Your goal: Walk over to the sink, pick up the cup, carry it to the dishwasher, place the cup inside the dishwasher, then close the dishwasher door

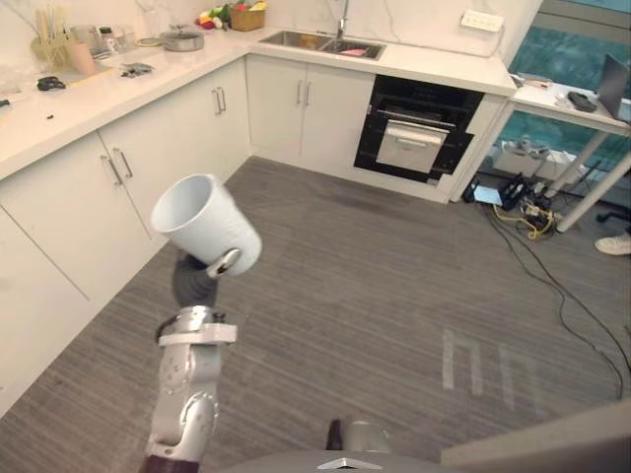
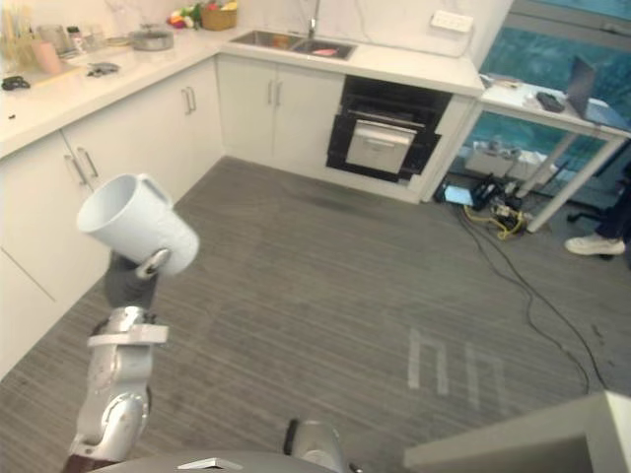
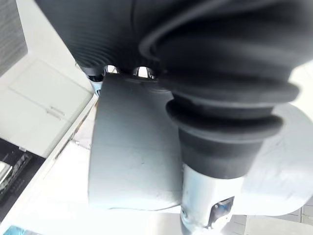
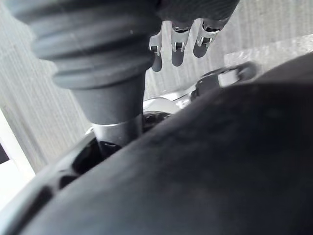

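Out over the grey floor (image 1: 394, 296), just in front of the white cabinets (image 1: 69, 207), the left hand (image 1: 197, 281) is holding the white cup (image 1: 202, 219) up in the air, with its mouth tipping up and toward the cabinets. The cup is hiding most of the grip in the eye views; just one silver finger is hooking round its lower side (can't make out the handle for sure). The left wrist view is filling in a bit more. There the thumb is lying along the cup wall and a couple of fingertips (image 3: 141, 72) are peeking past the far edge, so the hand is wrapping right round it.

The right hand (image 4: 179, 49) is showing up in its own wrist view, fingers hanging loose above the floor and holding nothing.

Across the room the sink (image 1: 320, 41) is sitting in the counter (image 1: 434, 64). The black dishwasher (image 1: 419, 133) is sitting just beside it under that counter, well apart from the cup. Its door seems to be leaning open a little, though that's hard to call. A person's shoe (image 2: 595, 244) is poking in near the desk (image 2: 518, 99), and the leg above it is getting cut off at the edge.
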Robot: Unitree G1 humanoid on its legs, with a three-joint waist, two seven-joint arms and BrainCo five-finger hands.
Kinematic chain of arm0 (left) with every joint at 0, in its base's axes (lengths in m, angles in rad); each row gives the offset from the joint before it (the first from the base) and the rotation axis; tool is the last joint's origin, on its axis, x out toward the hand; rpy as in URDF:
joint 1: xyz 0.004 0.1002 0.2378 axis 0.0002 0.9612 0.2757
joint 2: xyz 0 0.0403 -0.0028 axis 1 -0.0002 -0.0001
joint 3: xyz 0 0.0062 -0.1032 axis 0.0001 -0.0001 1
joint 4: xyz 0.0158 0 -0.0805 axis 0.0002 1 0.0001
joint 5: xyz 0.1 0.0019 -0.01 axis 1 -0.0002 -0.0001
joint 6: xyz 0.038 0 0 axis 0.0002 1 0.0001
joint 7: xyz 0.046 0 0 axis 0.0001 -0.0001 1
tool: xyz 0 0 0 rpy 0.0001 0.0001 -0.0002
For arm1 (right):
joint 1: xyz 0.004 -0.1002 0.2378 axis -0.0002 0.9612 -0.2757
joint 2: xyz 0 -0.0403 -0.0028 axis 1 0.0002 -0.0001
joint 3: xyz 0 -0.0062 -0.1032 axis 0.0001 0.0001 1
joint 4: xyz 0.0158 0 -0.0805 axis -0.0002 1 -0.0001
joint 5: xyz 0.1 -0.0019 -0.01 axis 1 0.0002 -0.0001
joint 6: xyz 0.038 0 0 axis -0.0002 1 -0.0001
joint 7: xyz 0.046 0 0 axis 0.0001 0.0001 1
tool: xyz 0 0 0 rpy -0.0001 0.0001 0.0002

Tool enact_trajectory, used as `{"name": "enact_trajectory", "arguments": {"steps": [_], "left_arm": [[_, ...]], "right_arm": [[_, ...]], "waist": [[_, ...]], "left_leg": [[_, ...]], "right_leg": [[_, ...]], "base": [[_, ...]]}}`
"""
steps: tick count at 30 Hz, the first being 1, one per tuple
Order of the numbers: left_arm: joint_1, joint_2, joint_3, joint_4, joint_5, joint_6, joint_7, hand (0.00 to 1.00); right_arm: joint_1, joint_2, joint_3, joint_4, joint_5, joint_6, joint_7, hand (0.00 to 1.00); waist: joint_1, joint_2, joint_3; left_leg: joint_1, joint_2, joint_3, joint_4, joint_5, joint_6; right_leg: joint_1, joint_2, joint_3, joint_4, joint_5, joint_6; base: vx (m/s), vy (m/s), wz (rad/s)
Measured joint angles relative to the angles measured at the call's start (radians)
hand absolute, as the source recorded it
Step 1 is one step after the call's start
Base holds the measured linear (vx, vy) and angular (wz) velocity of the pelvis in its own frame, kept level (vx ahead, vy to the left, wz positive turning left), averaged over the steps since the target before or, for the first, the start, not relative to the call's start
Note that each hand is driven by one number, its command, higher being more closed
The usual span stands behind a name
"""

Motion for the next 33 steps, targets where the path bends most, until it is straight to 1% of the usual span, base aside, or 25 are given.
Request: {"name": "enact_trajectory", "arguments": {"steps": [1,3,4,5,6,7,8,10,11,12,14,16,18,19,21,23,24,25,27,28,29,30,31,32,33], "left_arm": [[-0.030,-0.012,-0.025,0.012,-0.001,0.012,-0.007,1.00],[-0.038,-0.026,-0.041,0.009,-0.001,0.015,-0.019,1.00],[-0.024,-0.033,-0.039,0.002,-0.002,0.015,-0.029,1.00],[0.003,-0.048,-0.030,0.006,-0.005,0.005,-0.039,1.00],[0.021,-0.057,-0.030,0.011,-0.015,0.006,-0.039,1.00],[0.062,-0.072,-0.041,0.008,-0.022,0.001,-0.040,1.00],[0.072,-0.080,-0.045,0.008,-0.023,-0.002,-0.040,1.00],[0.067,-0.094,-0.047,0.007,-0.024,-0.002,-0.040,1.00],[0.065,-0.110,-0.058,0.008,-0.023,-0.003,-0.041,1.00],[0.062,-0.114,-0.079,0.007,-0.022,-0.003,-0.040,1.00],[0.061,-0.115,-0.080,0.005,-0.022,-0.003,-0.032,1.00],[0.059,-0.115,-0.073,-0.012,-0.022,-0.004,-0.013,1.00],[0.060,-0.109,-0.061,-0.043,-0.022,-0.005,0.002,1.00],[0.061,-0.108,-0.057,-0.044,-0.022,-0.005,0.003,1.00],[0.080,-0.102,-0.056,-0.061,-0.022,-0.006,0.004,1.00],[0.122,-0.091,-0.075,-0.069,-0.021,-0.027,0.004,1.00],[0.140,-0.080,-0.086,-0.069,-0.021,-0.032,0.001,1.00],[0.144,-0.056,-0.095,-0.066,-0.021,-0.036,-0.008,1.00],[0.128,-0.046,-0.091,-0.067,-0.021,-0.042,-0.027,1.00],[0.107,-0.026,-0.084,-0.062,-0.024,-0.038,-0.033,1.00],[0.103,-0.022,-0.083,-0.060,-0.025,-0.036,-0.037,1.00],[0.084,0.001,-0.082,-0.050,-0.028,-0.032,-0.054,1.00],[0.066,0.016,-0.082,-0.038,-0.031,-0.029,-0.071,1.00],[0.062,0.025,-0.083,-0.035,-0.031,-0.024,-0.071,1.00],[0.061,0.031,-0.087,-0.032,-0.030,-0.013,-0.065,1.00]], "right_arm": [[0.006,0.008,0.001,-0.009,0.013,-0.009,0.001,0.00],[0.008,0.006,0.033,-0.012,0.040,-0.008,-0.003,0.00],[0.026,0.002,0.056,-0.018,0.049,-0.005,-0.008,0.00],[0.019,-0.018,0.077,-0.016,0.067,0.015,-0.018,0.00],[0.019,-0.044,0.096,-0.018,0.074,0.024,-0.016,0.00],[0.026,-0.090,0.131,-0.046,0.079,0.049,0.005,0.00],[0.029,-0.101,0.138,-0.062,0.078,0.069,0.014,0.00],[0.033,-0.107,0.133,-0.077,0.074,0.095,0.021,0.00],[0.028,-0.115,0.133,-0.082,0.053,0.101,0.022,0.00],[0.025,-0.121,0.131,-0.082,0.035,0.101,0.022,0.00],[0.031,-0.123,0.132,-0.079,0.025,0.095,0.021,0.00],[0.035,-0.127,0.134,-0.080,0.009,0.090,0.022,0.00],[0.033,-0.134,0.153,-0.077,-0.017,0.084,0.015,0.00],[0.033,-0.134,0.159,-0.074,-0.026,0.084,0.010,0.00],[0.028,-0.128,0.177,-0.067,-0.036,0.098,-0.020,0.00],[0.032,-0.130,0.189,-0.063,-0.035,0.099,-0.034,0.00],[0.035,-0.129,0.198,-0.059,-0.037,0.104,-0.045,0.00],[0.022,-0.114,0.189,-0.017,-0.041,0.109,-0.072,0.00],[0.021,-0.106,0.159,0.006,-0.040,0.117,-0.073,0.00],[0.018,-0.088,0.123,0.025,-0.040,0.120,-0.073,0.00],[0.017,-0.085,0.115,0.033,-0.039,0.120,-0.073,0.00],[0.016,-0.070,0.090,0.066,-0.030,0.113,-0.069,0.00],[0.011,-0.052,0.068,0.089,-0.022,0.102,-0.063,0.00],[0.009,-0.046,0.061,0.089,-0.022,0.099,-0.064,0.00],[0.000,-0.032,0.039,0.085,-0.022,0.093,-0.064,0.00]], "waist": [[-0.022,0.007,0.000],[-0.040,0.007,-0.001],[-0.041,0.000,-0.004],[-0.039,0.001,-0.010],[-0.036,0.029,-0.007],[-0.035,0.076,-0.011],[-0.036,0.089,-0.008],[-0.035,0.110,0.000],[-0.036,0.114,0.006],[-0.026,0.121,0.012],[0.002,0.114,0.012],[0.025,0.111,0.011],[0.041,0.101,0.010],[0.043,0.094,0.010],[0.057,0.067,0.019],[0.070,0.060,0.023],[0.078,0.049,0.019],[0.080,0.019,-0.010],[0.081,0.005,-0.012],[0.078,-0.017,-0.026],[0.078,-0.021,-0.030],[0.075,-0.040,-0.050],[0.066,-0.048,-0.058],[0.065,-0.057,-0.060],[0.063,-0.079,-0.056]], "left_leg": [[0.020,0.026,-0.050,0.013,-0.026,-0.013],[0.038,0.049,-0.099,0.050,-0.077,-0.045],[0.053,0.061,-0.120,0.091,-0.129,-0.072],[0.077,0.086,-0.125,0.141,-0.168,-0.087],[0.079,0.112,-0.123,0.174,-0.168,-0.086],[0.043,0.155,-0.121,0.311,-0.111,-0.067],[0.008,0.179,-0.117,0.397,-0.039,-0.075],[-0.085,0.224,-0.124,0.595,0.173,-0.110],[-0.197,0.259,-0.136,0.785,0.337,-0.135],[-0.307,0.270,-0.129,0.944,0.302,-0.114],[-0.411,0.244,-0.071,1.005,0.207,-0.093],[-0.476,0.226,0.020,0.897,0.121,-0.089],[-0.506,0.210,0.141,0.603,0.054,-0.071],[-0.504,0.190,0.155,0.503,0.058,-0.065],[-0.509,0.105,0.136,0.176,0.147,-0.067],[-0.534,0.062,0.078,0.029,0.284,-0.088],[-0.521,0.054,0.078,0.031,0.363,-0.073],[-0.508,0.028,0.103,0.088,0.338,0.004],[-0.507,0.030,0.112,0.177,0.261,0.014],[-0.484,0.028,0.107,0.237,0.198,0.019],[-0.477,0.026,0.107,0.241,0.187,0.018],[-0.439,0.017,0.104,0.241,0.148,0.020],[-0.395,0.007,0.107,0.217,0.103,0.019],[-0.370,-0.004,0.115,0.203,0.091,0.023],[-0.297,-0.028,0.133,0.164,0.066,0.032]], "right_leg": [[-0.015,0.013,0.066,-0.165,0.055,-0.001],[-0.013,0.026,0.183,-0.317,0.138,0.011],[-0.004,0.026,0.236,-0.341,0.191,0.010],[-0.013,0.034,0.243,-0.263,0.237,0.085],[-0.012,0.051,0.224,-0.224,0.194,0.064],[-0.001,0.090,0.198,-0.175,0.125,0.035],[0.021,0.114,0.194,-0.171,0.102,0.026],[0.083,0.161,0.184,-0.202,0.057,-0.009],[0.145,0.193,0.178,-0.255,0.039,-0.045],[0.224,0.217,0.174,-0.322,0.032,-0.075],[0.343,0.223,0.175,-0.431,0.042,-0.108],[0.433,0.227,0.184,-0.514,0.044,-0.110],[0.506,0.232,0.206,-0.572,0.045,-0.085],[0.524,0.228,0.215,-0.584,0.044,-0.083],[0.568,0.194,0.251,-0.629,0.025,-0.060],[0.610,0.166,0.291,-0.632,-0.029,-0.022],[0.631,0.148,0.312,-0.626,-0.054,-0.006],[0.638,0.105,0.331,-0.589,-0.075,-0.001],[0.630,0.093,0.346,-0.511,-0.058,0.013],[0.612,0.090,0.342,-0.401,-0.026,0.015],[0.606,0.089,0.343,-0.373,-0.017,0.021],[0.554,0.085,0.341,-0.223,0.033,0.071],[0.479,0.075,0.340,-0.051,0.126,0.191],[0.434,0.061,0.339,0.042,0.191,0.228],[0.341,0.018,0.311,0.237,0.267,0.179]], "base": [[0.49,-0.181,1.27],[0.53,-0.244,1.17],[0.61,-0.336,0.96],[0.62,-0.335,0.72],[0.62,-0.322,0.26],[0.58,-0.282,-0.10],[0.67,-0.340,-0.24],[0.53,-0.248,-0.20],[0.48,-0.181,-0.09],[0.46,-0.169,-0.11],[0.45,-0.143,-0.21],[0.52,-0.083,-0.19],[0.60,0.010,-0.16],[0.53,0.083,-0.23],[0.47,0.119,-0.40],[0.53,0.223,-0.59],[0.61,0.292,-0.63],[0.53,0.248,-0.47],[0.57,0.233,-0.28],[0.54,0.230,-0.17],[0.50,0.197,-0.12],[0.45,0.180,-0.06],[0.43,0.173,-0.09],[0.39,0.161,-0.30],[0.28,0.115,-0.37]]}}
